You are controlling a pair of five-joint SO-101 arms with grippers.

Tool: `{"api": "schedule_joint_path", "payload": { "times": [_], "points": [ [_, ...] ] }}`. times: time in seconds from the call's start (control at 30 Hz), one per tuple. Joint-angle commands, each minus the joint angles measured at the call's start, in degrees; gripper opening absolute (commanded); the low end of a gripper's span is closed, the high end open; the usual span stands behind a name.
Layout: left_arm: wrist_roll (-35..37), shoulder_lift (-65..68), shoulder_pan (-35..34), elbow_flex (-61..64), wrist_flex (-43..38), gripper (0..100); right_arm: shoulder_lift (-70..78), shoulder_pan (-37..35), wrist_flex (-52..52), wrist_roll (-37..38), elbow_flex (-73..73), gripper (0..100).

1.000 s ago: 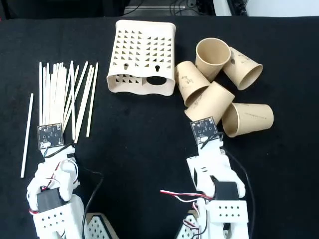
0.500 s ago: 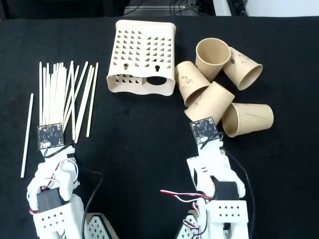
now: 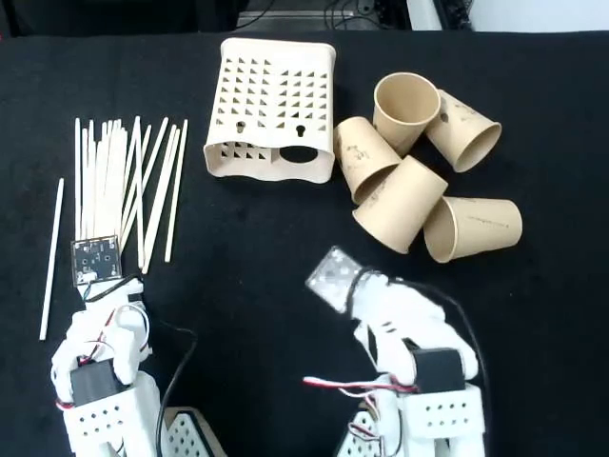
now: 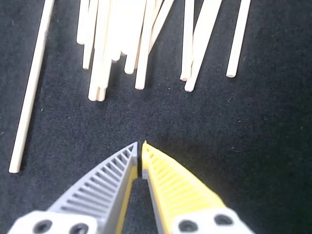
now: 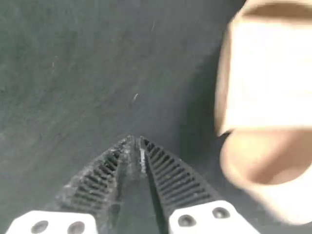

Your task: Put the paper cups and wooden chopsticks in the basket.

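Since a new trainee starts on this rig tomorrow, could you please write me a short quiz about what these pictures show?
1. How many paper cups lie outside the basket?
2. True or false: one chopstick lies apart from the bundle of wooden chopsticks.
3. Of the left gripper and the right gripper, whose fingers are shut? A) left only B) right only C) both

Key: 1. Five. 2. True. 3. C.
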Motion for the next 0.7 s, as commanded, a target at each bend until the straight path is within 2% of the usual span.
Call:
{"api": "schedule_joint_path", "payload": {
  "times": [0.0,0.1,0.23,0.43,0.57,0.67],
  "points": [
    [0.0,-0.1,-0.3,1.0,0.2,3,-0.2,-5.5,-1.6,3.3,-8.6,1.6],
    [0.0,-0.1,-0.3,1.0,0.2,3,0.4,-10.7,-4.8,3.9,-12.8,2.8],
    [0.0,-0.1,-0.3,1.0,0.2,3,6.1,-13.5,-13.5,2.8,-16.2,17.5],
    [0.0,-0.1,-0.3,1.0,0.2,3,38.5,-15.7,-29.5,0.7,-27.2,17.0],
    [0.0,-0.1,-0.3,1.0,0.2,3,56.1,-16.0,-39.2,6.8,-33.1,17.0],
    [0.0,-0.1,-0.3,1.0,0.2,3,65.4,-15.5,-46.2,7.6,-35.6,17.0]
  ]
}}
